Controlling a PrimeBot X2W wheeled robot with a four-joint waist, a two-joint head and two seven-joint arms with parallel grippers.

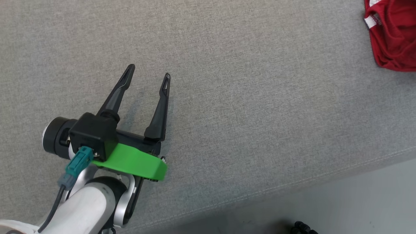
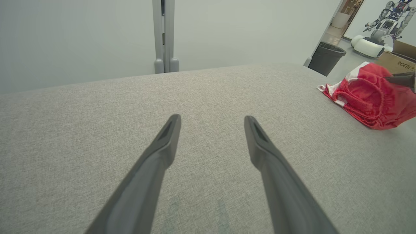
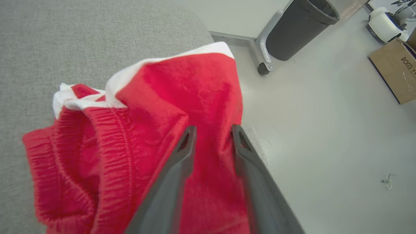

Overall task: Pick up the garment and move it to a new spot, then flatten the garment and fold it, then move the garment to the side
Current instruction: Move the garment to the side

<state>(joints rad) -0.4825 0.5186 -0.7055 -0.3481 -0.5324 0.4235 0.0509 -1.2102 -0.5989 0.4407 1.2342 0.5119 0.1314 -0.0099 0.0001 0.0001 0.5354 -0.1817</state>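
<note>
The red garment point(image 3: 136, 136), white-trimmed with an elastic waistband, lies crumpled at the far right corner of the grey fabric tabletop point(image 1: 247, 107), close to its edge. The right tool point(image 3: 213, 128) is directly over it, fingers part-way apart with red cloth showing in the gap and no fold visibly pinched. Well apart to the left, the left tool point(image 1: 149, 71) hangs over bare tabletop, spread wide and empty. Beyond the corner, a dark bin point(image 3: 299, 29) and a cardboard box point(image 3: 395, 71) stand on the pale floor point(image 3: 325, 136).
</note>
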